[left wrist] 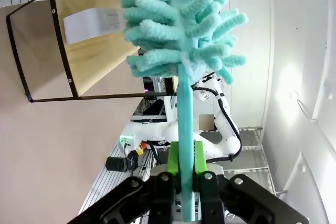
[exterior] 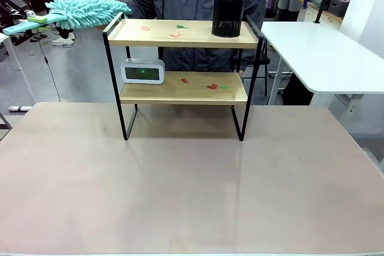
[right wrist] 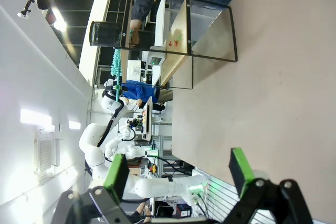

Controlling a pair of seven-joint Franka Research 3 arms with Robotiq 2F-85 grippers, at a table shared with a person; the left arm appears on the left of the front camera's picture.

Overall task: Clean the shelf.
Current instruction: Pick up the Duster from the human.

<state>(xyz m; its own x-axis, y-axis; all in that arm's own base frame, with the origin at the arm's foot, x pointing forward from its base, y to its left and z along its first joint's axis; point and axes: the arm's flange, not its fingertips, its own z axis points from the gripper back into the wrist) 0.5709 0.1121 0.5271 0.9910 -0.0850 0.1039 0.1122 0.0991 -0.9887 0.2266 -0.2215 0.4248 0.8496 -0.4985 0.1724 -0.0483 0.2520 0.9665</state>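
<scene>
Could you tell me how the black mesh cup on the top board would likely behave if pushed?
The black mesh cup looks hollow and probably light, so it may slide easily on the smooth top board. Standing near the right end, it might tip off.

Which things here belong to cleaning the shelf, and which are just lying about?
For the job:
- shelf
- teal duster, gripped in the left tool
- coloured scraps on both boards

Just there:
- black mesh cup on the top board
- white clock on the lower board
- white side table
</scene>
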